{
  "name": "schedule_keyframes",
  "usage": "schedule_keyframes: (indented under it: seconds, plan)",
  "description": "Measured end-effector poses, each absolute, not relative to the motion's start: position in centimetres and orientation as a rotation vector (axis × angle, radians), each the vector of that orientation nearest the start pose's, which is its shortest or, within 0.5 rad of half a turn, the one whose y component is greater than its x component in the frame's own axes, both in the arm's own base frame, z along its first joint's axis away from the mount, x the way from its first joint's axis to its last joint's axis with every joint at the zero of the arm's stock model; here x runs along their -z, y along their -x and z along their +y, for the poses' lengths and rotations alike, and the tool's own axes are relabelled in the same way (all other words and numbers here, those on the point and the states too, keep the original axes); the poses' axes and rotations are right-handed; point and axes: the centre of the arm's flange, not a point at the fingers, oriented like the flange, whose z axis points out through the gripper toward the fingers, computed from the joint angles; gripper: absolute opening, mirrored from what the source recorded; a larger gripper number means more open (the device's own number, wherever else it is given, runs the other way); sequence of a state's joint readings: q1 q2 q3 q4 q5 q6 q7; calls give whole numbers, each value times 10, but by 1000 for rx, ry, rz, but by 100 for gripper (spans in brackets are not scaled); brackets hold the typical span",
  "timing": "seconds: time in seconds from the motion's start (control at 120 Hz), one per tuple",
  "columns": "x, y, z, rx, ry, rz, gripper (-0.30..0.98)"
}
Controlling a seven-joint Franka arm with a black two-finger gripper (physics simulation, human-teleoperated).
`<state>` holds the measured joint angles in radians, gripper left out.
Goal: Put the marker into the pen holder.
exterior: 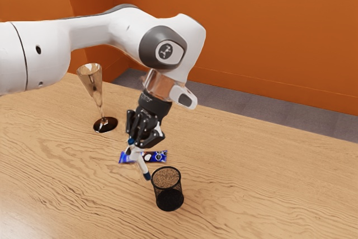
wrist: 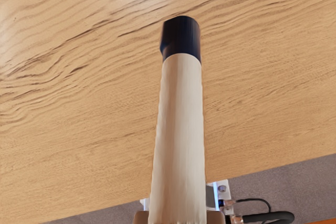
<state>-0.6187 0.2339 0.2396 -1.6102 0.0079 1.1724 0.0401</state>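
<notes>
I'm at the carrying step: my gripper (exterior: 134, 150) is closed around the marker (exterior: 141, 167), which hangs tilted, its dark lower end near the pen holder's rim on the exterior view's left. Next I should bring that end over the mouth of the pen holder (exterior: 168, 192) and stand the marker more upright, then lower and release it.

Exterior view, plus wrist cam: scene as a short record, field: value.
gripper: jaws shut on marker
marker: white, dark blue lower end, slanted
marker placement: outside pen holder, lower end near its rim in exterior view
pen holder: black mesh, upright
packet: blue, flat on table
glass: stemmed, standing
table: wood grain
</notes>
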Motion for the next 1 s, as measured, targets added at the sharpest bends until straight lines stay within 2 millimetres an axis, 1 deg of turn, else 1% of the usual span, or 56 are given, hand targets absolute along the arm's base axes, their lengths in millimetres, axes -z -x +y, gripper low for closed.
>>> schedule_keyframes:
  seconds: [0.058, 0.108, 0.158, 0.3, 0.358, 0.408, 0.45, 0.517, 0.608, 0.667, 0.792, 1.0]
  plan:
    - [-470, -510, -217, -907, 2767, 568, -7]
    - [-473, -509, -223, -896, 2763, 577, -7]
    - [-470, -507, -228, -902, 2754, 582, -7]
    - [-456, -497, -231, -961, 2718, 575, -7]
    - [-454, -497, -234, -970, 2711, 574, -7]
    - [-449, -504, -235, -971, 2708, 560, -7]
    - [-446, -516, -236, -961, 2710, 542, -7]
    - [-439, -532, -226, -961, 2718, 499, -7]
    - [-428, -543, -217, -970, 2721, 464, -7]
    - [-426, -550, -218, -957, 2725, 458, -7]
    - [-421, -555, -224, -944, 2728, 470, -7]
    - [-396, -557, -235, -976, 2711, 494, -7]
